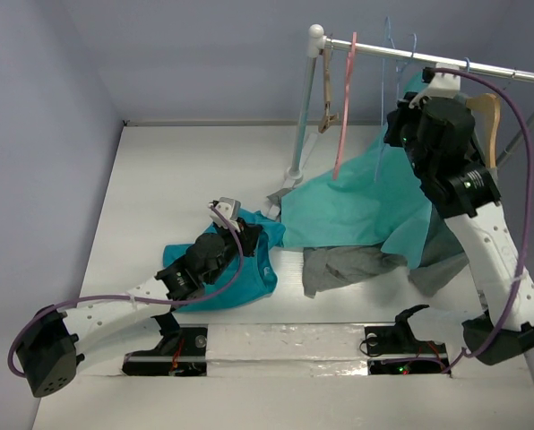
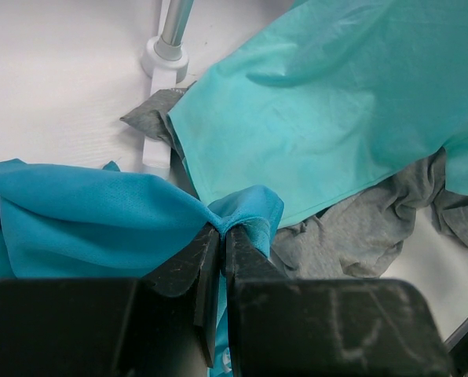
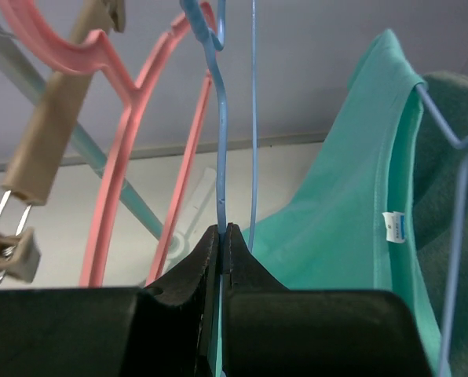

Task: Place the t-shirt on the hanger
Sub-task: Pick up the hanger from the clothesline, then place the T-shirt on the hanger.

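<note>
The t-shirt [image 1: 215, 269] lies bunched on the table at front left, a deep blue-teal heap. My left gripper [image 1: 252, 236] is shut on a fold of the t-shirt's [image 2: 85, 224] edge, and cloth puckers out from between the closed fingertips of the left gripper [image 2: 222, 229]. The hanger [image 1: 381, 112], a thin light-blue wire, hangs from the rail at upper right. My right gripper [image 1: 396, 133] is up beside it. In the right wrist view the right gripper [image 3: 224, 229] is shut on one vertical strand of the hanger [image 3: 221, 141].
A metal rail [image 1: 446, 61] on a post [image 1: 303, 107] carries a pink hanger [image 1: 343, 116] and a wooden clip hanger [image 1: 326, 90]. A lighter teal shirt [image 1: 366, 206] hangs on another blue wire hanger [image 3: 454, 141]. Grey garments [image 1: 348, 266] lie beneath it.
</note>
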### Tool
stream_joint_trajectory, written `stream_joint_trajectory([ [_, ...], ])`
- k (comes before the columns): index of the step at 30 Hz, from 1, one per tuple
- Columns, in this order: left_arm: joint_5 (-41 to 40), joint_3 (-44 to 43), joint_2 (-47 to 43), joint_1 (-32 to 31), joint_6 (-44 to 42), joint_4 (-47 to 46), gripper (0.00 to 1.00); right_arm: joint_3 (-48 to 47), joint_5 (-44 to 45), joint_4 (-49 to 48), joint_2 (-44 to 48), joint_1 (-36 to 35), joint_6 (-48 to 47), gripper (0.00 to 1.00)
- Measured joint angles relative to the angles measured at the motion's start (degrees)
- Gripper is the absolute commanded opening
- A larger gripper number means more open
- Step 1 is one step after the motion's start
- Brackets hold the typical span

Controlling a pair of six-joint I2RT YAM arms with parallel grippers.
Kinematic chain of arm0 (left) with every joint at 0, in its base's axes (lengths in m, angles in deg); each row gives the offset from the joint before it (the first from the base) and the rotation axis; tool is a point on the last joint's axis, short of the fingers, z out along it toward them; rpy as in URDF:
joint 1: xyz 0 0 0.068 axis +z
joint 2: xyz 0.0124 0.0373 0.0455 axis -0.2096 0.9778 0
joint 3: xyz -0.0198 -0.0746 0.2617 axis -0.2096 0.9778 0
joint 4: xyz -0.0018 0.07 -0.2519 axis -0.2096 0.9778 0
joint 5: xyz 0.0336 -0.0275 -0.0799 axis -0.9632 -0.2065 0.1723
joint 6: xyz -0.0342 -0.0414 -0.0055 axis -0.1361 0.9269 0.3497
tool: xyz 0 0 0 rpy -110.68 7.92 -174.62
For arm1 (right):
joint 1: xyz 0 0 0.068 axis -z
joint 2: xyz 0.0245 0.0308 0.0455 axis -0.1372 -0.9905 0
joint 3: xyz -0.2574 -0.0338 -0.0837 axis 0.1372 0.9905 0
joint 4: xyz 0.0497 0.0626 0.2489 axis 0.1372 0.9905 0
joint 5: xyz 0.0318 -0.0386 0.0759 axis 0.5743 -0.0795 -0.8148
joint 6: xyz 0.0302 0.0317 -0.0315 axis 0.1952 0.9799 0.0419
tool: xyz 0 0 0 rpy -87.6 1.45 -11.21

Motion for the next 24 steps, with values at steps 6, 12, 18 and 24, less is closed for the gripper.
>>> stream_joint_trajectory([
  [6,0.0,0.0,0.44,0.0,0.28,-0.42,0.0,6.58,-2.14,-0.9,7.43,0.0,0.39,0.0],
  [12,0.22,-0.04,1.49,0.85,0.72,-0.72,0.0,19.71,-7.26,-1.66,15.32,0.0,4.02,0.0],
  [18,1.99,-2.05,4.44,3.21,1.18,-0.76,0.0,37.55,-19.02,-2.14,28.09,-0.57,11.28,0.0],
  [24,4.2,-5.68,8.9,8.2,1.49,-1.22,0.0,51.54,-30.16,-1.62,39.12,-6.1,17.51,0.0],
])
